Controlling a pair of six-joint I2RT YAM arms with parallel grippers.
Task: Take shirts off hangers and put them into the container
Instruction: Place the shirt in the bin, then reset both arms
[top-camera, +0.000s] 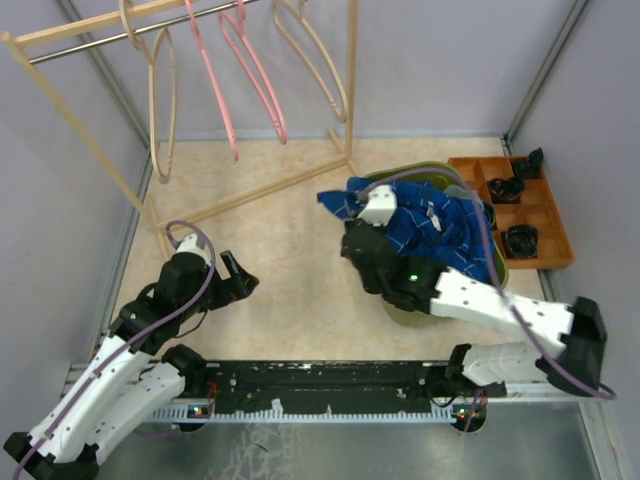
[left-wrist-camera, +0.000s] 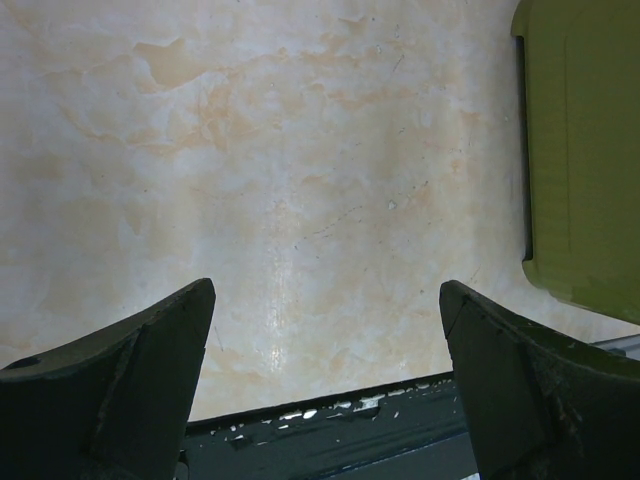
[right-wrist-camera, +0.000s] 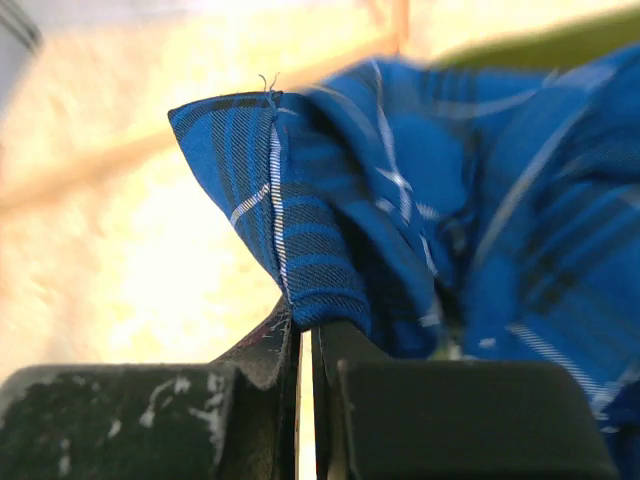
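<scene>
Nearest the arm bases, the left gripper (left-wrist-camera: 325, 292) hangs over the bare table (top-camera: 290, 250) with its jaws spread wide and nothing between them. Further in, the right gripper (right-wrist-camera: 308, 338) is pinched shut on a stitched edge of the blue checked shirt (top-camera: 440, 225), just below a corner that sticks up. The shirt lies heaped in the green container (left-wrist-camera: 585, 150), with that corner spilling past the left rim. It looks light and limp, so it should sag and trail wherever it is not held. The doubled seam probably gives the surest hold, since a single layer might slip out. At the back, the hangers (top-camera: 250, 70) hang bare on the rack (top-camera: 60, 100).
</scene>
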